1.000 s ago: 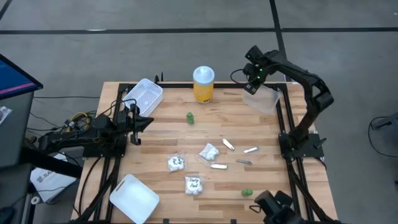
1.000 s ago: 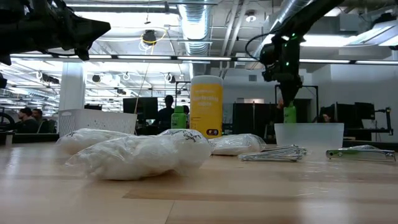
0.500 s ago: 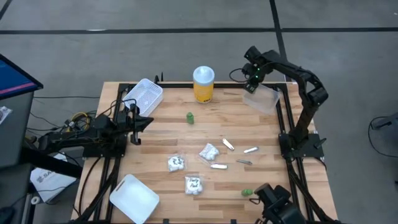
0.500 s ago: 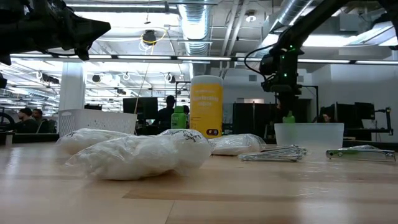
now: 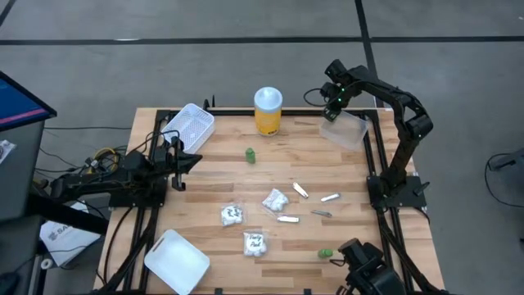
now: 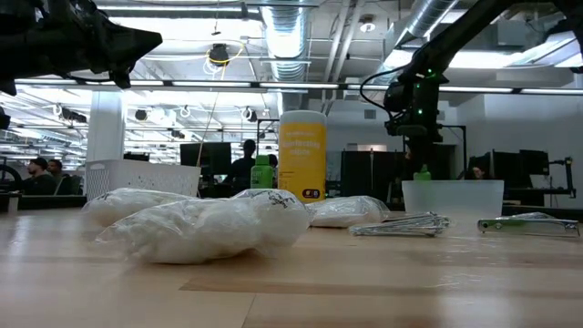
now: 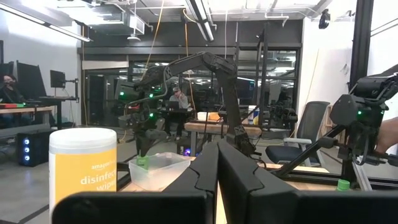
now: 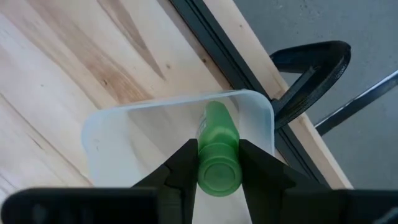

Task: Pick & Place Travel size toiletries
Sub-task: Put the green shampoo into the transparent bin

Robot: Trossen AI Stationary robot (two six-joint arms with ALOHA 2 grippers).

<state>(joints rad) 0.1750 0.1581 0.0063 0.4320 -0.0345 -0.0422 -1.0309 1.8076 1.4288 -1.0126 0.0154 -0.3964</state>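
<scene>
Left claw (image 5: 177, 158) hung parked over the worktop's (image 5: 205, 188) left edge, fingers pressed together on nothing, well apart from all the toiletries. Near it sat a ribbed white tray (image 5: 189, 125) at the back left corner and a plain white tray (image 5: 176, 260) at the front left; neither seemed to hold anything.

Mid-worktop, still loose: three white packets with dark print (image 5: 232, 215), (image 5: 255, 243), (image 5: 275, 199); a green piece (image 5: 250, 154) in front of the yellow jar (image 5: 268, 110); four slim silvery tubes (image 5: 288, 219), (image 5: 300, 190), (image 5: 330, 197), (image 5: 321, 213) in a scatter to the right of the packets; another green piece (image 5: 325, 254) near the front edge.

Far right, back corner: right claw (image 5: 330, 105) was above the clear tub (image 5: 344, 129), clenched on a green bottle (image 8: 217, 149). In the right wrist view the bottle sat between the two fingers, pointing down into the tub, not let go. The low view showed it just above the tub rim (image 6: 453, 185).

Progress judged: early. One green piece about to be dropped in the tub, nothing else visibly inside it. Left to do: release this one, then two green pieces, four tubes and three packets remain on the worktop.
</scene>
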